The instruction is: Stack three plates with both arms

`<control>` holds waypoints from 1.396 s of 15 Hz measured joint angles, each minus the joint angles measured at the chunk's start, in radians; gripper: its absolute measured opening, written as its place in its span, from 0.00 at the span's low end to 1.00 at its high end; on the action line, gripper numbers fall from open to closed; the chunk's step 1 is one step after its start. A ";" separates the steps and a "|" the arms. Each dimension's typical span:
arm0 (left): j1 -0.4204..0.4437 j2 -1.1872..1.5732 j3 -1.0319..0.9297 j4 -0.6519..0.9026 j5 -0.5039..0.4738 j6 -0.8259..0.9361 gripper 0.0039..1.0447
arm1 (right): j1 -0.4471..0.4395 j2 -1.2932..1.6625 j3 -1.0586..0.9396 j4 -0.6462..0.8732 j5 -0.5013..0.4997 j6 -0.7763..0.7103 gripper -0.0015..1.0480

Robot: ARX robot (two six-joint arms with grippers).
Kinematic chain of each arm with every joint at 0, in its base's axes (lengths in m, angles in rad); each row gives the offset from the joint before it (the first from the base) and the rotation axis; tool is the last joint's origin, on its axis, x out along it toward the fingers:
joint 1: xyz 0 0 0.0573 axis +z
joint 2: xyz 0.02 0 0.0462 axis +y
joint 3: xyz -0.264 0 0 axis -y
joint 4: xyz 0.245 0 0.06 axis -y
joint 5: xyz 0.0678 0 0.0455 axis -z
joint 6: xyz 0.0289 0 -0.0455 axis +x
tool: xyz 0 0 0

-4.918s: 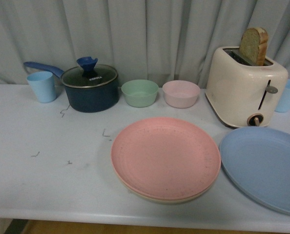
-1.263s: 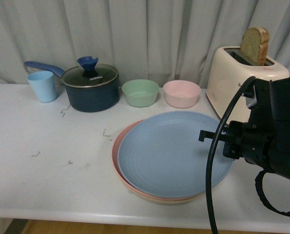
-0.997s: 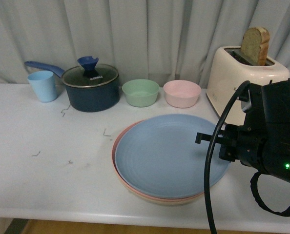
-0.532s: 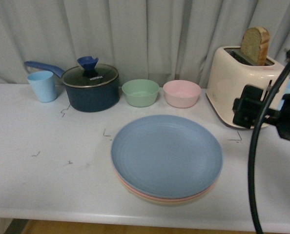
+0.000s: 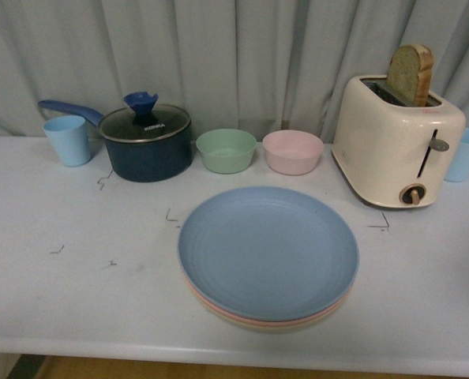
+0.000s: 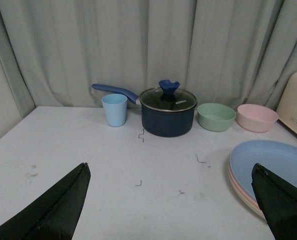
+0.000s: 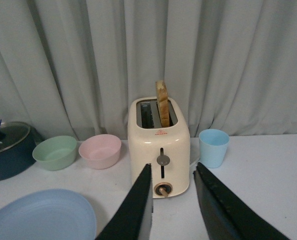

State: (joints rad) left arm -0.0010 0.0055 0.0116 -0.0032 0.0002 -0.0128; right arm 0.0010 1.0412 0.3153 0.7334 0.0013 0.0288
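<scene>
The three plates lie in one stack at the middle front of the table. The blue plate (image 5: 268, 251) is on top, a thin pink rim (image 5: 215, 307) shows under it and a beige rim (image 5: 286, 326) at the very bottom. Neither arm shows in the front view. In the left wrist view my left gripper (image 6: 171, 165) hangs open over bare table, well apart from the stack (image 6: 273, 165) beside one finger. My right gripper (image 7: 172, 166) is partly closed and empty, facing the toaster, with the blue plate (image 7: 38, 215) off to one side.
Along the back stand a light blue cup (image 5: 67, 140), a dark blue lidded pot (image 5: 145, 144), a green bowl (image 5: 226, 150), a pink bowl (image 5: 292, 151), a cream toaster (image 5: 396, 142) holding a bread slice (image 5: 410, 73), and another blue cup (image 5: 465, 154).
The blue plate went from the table's right side onto the pink plate. The right arm let it go, drew back to the right and left the front view.
</scene>
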 joint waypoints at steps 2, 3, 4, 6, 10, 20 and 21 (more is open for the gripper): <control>0.000 0.000 0.000 0.000 0.000 0.000 0.94 | -0.001 -0.078 -0.083 -0.005 -0.001 -0.013 0.07; 0.000 0.000 0.000 0.000 0.000 0.000 0.94 | -0.001 -0.112 -0.121 -0.018 -0.001 -0.021 0.02; 0.000 0.000 0.000 0.000 0.000 0.000 0.94 | -0.001 -0.153 -0.146 -0.025 0.000 -0.022 0.02; 0.000 0.000 0.000 0.000 0.000 0.000 0.94 | -0.001 -0.235 -0.187 -0.058 -0.001 -0.022 0.02; 0.000 0.000 0.000 0.000 0.000 0.000 0.94 | -0.001 -0.386 -0.248 -0.151 -0.001 -0.022 0.02; 0.000 0.000 0.000 0.000 0.000 0.000 0.94 | -0.001 -0.725 -0.304 -0.413 -0.001 -0.023 0.02; 0.000 0.000 0.000 0.000 0.000 0.000 0.94 | -0.001 -0.750 -0.304 -0.439 -0.001 -0.023 0.02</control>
State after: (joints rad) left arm -0.0010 0.0055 0.0116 -0.0036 -0.0002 -0.0128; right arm -0.0002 0.2913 0.0113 0.2939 0.0006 0.0063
